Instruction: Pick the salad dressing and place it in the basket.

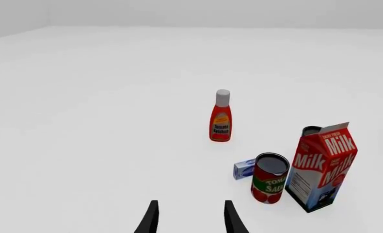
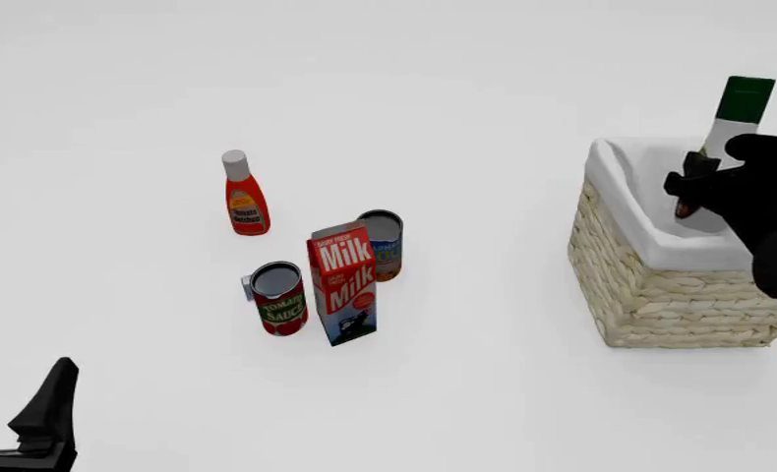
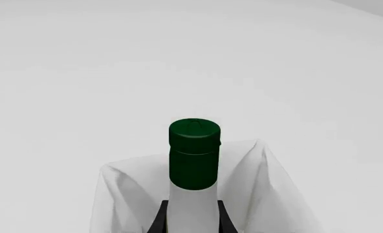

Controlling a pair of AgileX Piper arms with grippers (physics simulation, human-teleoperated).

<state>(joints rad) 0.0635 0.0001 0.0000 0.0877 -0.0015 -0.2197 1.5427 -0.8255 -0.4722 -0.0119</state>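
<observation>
One bottle matters here: the salad dressing (image 2: 733, 123), upright with its dark green cap on top, clamped in the right gripper (image 2: 698, 185) above the open mouth of the basket (image 2: 664, 295). It hangs over the white lining but does not yet look to rest inside. The likely trouble is a release from this height: the narrow-necked bottle could tip against the rim or topple on the cloth (a lower release would be safer). The left gripper (image 1: 189, 217) sits idle with its fingers apart, well away from the groceries. The right wrist view shows the fingers pinching the bottle's body, which the front view half hides; only the front view shows the wicker wall and the bottle's place over it.
</observation>
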